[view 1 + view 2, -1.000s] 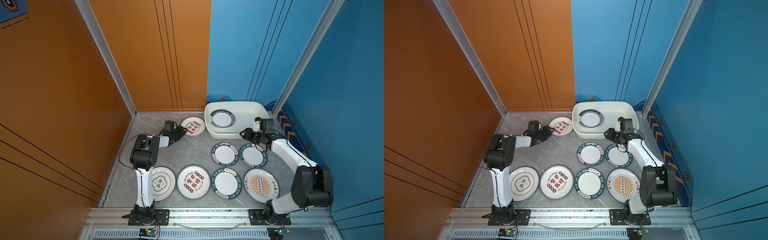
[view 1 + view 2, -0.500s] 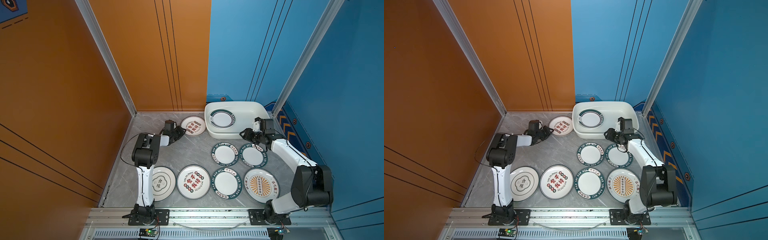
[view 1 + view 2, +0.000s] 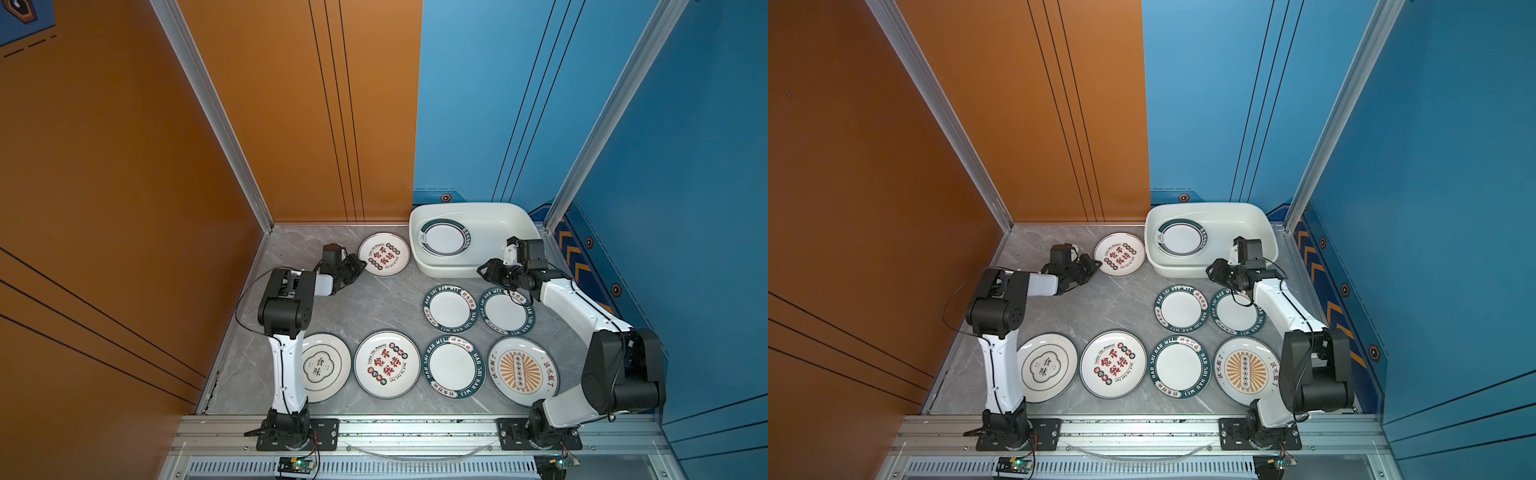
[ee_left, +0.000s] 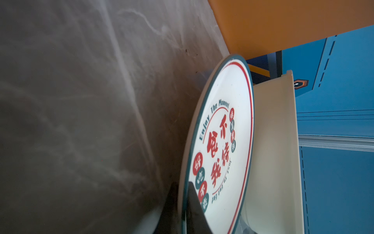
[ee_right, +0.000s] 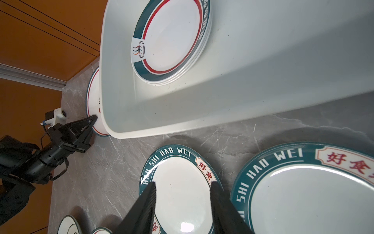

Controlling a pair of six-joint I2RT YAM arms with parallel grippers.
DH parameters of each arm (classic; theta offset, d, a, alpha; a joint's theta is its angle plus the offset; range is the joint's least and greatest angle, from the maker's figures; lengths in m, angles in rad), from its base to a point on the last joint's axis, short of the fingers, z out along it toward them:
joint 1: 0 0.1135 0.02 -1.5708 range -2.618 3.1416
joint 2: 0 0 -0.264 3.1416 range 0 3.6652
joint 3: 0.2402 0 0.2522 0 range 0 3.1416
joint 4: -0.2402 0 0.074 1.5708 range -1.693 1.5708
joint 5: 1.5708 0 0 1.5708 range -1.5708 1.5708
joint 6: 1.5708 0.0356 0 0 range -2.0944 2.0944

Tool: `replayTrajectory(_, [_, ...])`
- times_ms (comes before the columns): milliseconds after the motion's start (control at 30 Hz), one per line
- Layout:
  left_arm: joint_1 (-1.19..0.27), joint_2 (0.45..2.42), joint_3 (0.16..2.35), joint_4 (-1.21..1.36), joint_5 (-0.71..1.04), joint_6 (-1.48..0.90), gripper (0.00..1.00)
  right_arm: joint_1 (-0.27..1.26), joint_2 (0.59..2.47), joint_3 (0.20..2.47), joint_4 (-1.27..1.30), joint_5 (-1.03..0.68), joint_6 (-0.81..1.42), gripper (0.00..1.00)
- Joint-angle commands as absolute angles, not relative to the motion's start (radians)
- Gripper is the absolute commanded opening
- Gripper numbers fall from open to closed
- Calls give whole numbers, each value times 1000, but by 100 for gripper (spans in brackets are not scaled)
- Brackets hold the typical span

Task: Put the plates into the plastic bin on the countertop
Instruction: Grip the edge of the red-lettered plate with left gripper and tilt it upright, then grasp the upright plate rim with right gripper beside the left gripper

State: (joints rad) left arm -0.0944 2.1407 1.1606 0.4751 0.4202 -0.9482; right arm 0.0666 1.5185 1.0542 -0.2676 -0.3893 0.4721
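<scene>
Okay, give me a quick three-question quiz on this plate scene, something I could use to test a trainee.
1. Multiple choice: what is the left gripper shut on?
A. the sunburst plate
B. the rim of the red-lettered plate beside the plastic bin
C. nothing
2. True or false: the right gripper is holding a plate.
3. Count: how many plates are outside the plastic bin?

Key:
1. B
2. False. Its jaws stand open above a teal-rimmed plate.
3. Seven
</scene>
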Motion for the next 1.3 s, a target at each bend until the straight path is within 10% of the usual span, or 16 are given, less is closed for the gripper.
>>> replayTrajectory(0, [-64,2090,1068,418,387,-914,0,74,1507,1043,-251,-388,494,46])
replayTrajectory(700, [-14,1608,710,557,624,-957,0,203,1595,1093,-1,-742,598,75])
replayTrajectory(1267, [-140,1391,613,422,701,-877,0,364,1793,1214,49,-846,602,75])
